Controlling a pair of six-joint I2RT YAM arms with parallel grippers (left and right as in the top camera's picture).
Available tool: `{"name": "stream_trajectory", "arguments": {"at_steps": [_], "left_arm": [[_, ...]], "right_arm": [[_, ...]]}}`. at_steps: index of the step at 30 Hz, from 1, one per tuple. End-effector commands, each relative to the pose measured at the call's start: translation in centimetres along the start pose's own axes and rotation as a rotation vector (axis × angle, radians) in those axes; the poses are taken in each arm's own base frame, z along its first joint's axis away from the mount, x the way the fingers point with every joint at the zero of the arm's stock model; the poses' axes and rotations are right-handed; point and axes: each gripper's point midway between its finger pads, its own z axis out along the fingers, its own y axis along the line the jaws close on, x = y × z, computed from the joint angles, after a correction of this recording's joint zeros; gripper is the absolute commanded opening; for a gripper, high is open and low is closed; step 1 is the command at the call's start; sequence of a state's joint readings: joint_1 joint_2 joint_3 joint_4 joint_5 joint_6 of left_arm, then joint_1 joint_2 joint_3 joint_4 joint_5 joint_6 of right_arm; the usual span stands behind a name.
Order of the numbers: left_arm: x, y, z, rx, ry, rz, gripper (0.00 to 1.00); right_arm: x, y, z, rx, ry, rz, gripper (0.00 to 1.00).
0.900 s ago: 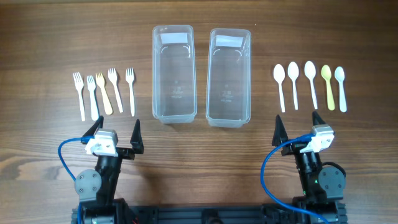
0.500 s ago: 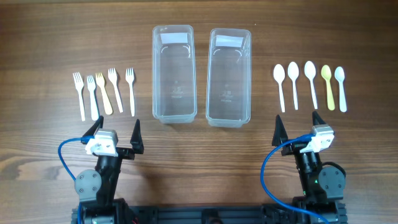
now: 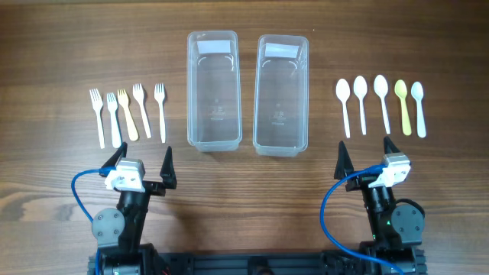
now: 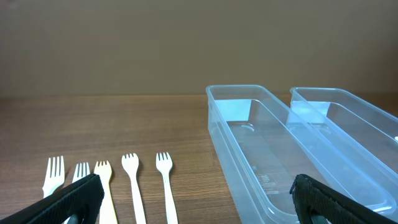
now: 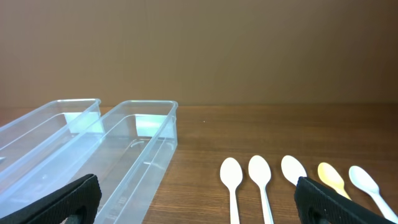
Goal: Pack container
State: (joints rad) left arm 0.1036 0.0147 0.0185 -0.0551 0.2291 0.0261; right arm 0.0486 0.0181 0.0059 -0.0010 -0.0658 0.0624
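While the left gripper (image 3: 143, 157) and right gripper (image 3: 367, 147) hang wide open and empty, I plan to pinch the nearest fork (image 3: 160, 107) by its handle, then lower it lengthwise into the empty clear container (image 3: 190, 92) just right of it.

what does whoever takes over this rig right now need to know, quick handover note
Grippers: left gripper has its jaws open and holds nothing; right gripper the same. Both are at the near edge.
Things: five forks lie in a row left of the containers, five spoons in a row to the right. The left container and right container are side by side, both empty.
Done: nothing packed.
Left: all forks and spoons.
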Motion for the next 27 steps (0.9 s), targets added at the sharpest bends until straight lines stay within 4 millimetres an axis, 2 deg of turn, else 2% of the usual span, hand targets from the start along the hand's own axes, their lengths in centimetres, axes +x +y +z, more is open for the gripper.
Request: {"name": "stream_trajectory", "arguments": {"at_steps": [1,6,10,13,18,20,22,24,25,27], "left_arm": [[0.4,0.1,0.1,-0.005,0.004,0.022,1.00],[0.4,0.1,0.1,-0.005,0.004,0.022,1.00],[0.4,0.1,0.1,-0.005,0.004,0.022,1.00],[0.4,0.1,0.1,-0.005,0.004,0.022,1.00],[0.4,0.1,0.1,-0.005,0.004,0.022,1.00],[0.4,0.1,0.1,-0.005,0.004,0.022,1.00],[0.4,0.1,0.1,-0.005,0.004,0.022,1.00],[0.4,0.1,0.1,-0.005,0.004,0.022,1.00],[0.4,0.1,0.1,-0.005,0.004,0.022,1.00],[0.4,0.1,0.1,-0.005,0.004,0.022,1.00]], "right_arm": [[-0.1,-0.4,0.0,0.019,-0.005,-0.010,1.00],[-0.1,-0.2,0.0,0.009,-0.005,0.001,1.00],[-1.3,2.1,-0.2,-0.121,-0.041,0.040,1.00],[-2.4,1.6,-0.4,-0.088,-0.035,0.068,1.00],[-7.3,-0.3,-0.6,0.040,-0.030,0.038,1.00],[-9.7,-0.4,0.1,0.057,-0.008,-0.021,1.00],[-11.9,-0.8,1.7,0.082,0.070,-0.069,1.00],[-12.9,-0.9,3.4,0.084,0.162,-0.095,1.00],[-13.3,-1.0,4.9,0.082,0.234,-0.110,1.00],[-13.5,-1.1,7.1,0.077,0.344,-0.132,1.00]]}}
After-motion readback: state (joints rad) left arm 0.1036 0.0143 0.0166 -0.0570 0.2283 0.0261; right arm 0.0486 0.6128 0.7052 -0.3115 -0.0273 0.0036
